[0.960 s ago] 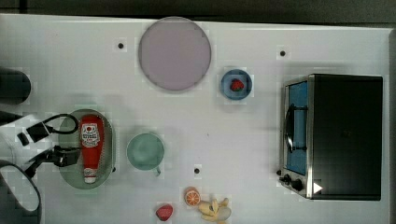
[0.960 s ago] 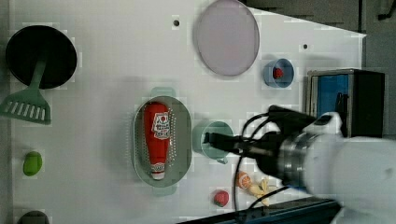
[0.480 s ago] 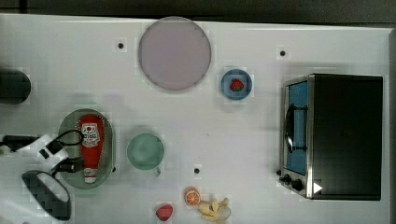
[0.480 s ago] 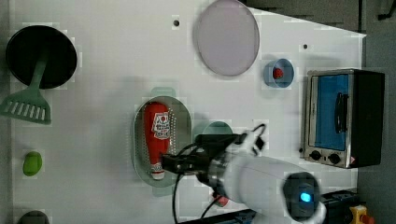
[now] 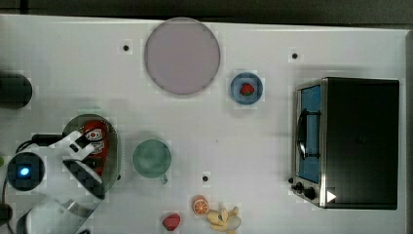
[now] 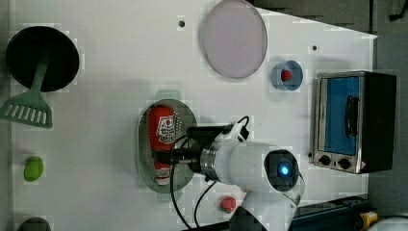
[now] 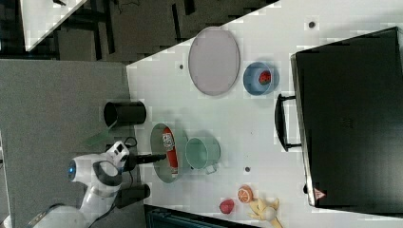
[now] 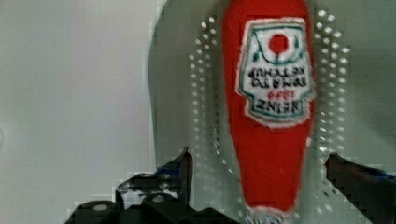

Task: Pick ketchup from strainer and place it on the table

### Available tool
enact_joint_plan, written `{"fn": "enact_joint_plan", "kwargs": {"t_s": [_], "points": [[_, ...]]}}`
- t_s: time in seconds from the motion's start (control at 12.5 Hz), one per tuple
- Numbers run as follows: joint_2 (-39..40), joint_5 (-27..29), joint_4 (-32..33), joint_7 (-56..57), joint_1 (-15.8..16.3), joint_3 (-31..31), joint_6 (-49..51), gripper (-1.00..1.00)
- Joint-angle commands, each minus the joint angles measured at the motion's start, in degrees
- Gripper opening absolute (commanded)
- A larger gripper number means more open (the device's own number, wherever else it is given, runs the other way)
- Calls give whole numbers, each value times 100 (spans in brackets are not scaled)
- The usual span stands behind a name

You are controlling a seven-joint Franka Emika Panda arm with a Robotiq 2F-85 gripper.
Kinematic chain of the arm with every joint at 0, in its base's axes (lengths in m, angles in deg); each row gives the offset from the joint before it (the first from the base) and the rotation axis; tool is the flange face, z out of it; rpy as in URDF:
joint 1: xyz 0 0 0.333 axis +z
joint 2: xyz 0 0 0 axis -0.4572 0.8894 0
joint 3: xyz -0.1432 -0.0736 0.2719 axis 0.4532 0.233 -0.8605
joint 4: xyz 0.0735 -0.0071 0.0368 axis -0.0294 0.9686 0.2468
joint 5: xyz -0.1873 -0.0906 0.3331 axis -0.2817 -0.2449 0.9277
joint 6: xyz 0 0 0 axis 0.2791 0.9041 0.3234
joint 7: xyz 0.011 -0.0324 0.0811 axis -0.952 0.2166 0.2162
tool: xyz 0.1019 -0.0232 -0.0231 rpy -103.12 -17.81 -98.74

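Over ketchup (image 8: pixel 268 116), pincer (image 8: pixel 261 172) has descended.

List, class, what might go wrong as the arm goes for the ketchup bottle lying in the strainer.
1. The open gripper straddles the ketchup at its narrow cap end; a grip there could slip or let the bottle swing.
2. The fingers hang right over the strainer, so they might catch it and drag or tip it.
3. The green cup stands close beside the strainer; a sideways carry might knock it.
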Motion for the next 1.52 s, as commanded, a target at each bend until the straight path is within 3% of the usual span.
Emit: {"fn": "enact_joint_plan", "kwargs": {"t_s": [0.08,0.48,0.56,0.8,1.28,1.52], "points": [[345,-475,-118,-706,9,126,-358,100],[1015,-1225,-476,-1171,292,557,-479,100],[1133,-1231,-563,-1201,368,636,-471,91],[1297,-1235,-714,-1202,540,753,-529,19],[694,-1110,-681,-1214,491,565,189,16],[-82,-154,-813,-1202,310,251,739,16]]}}
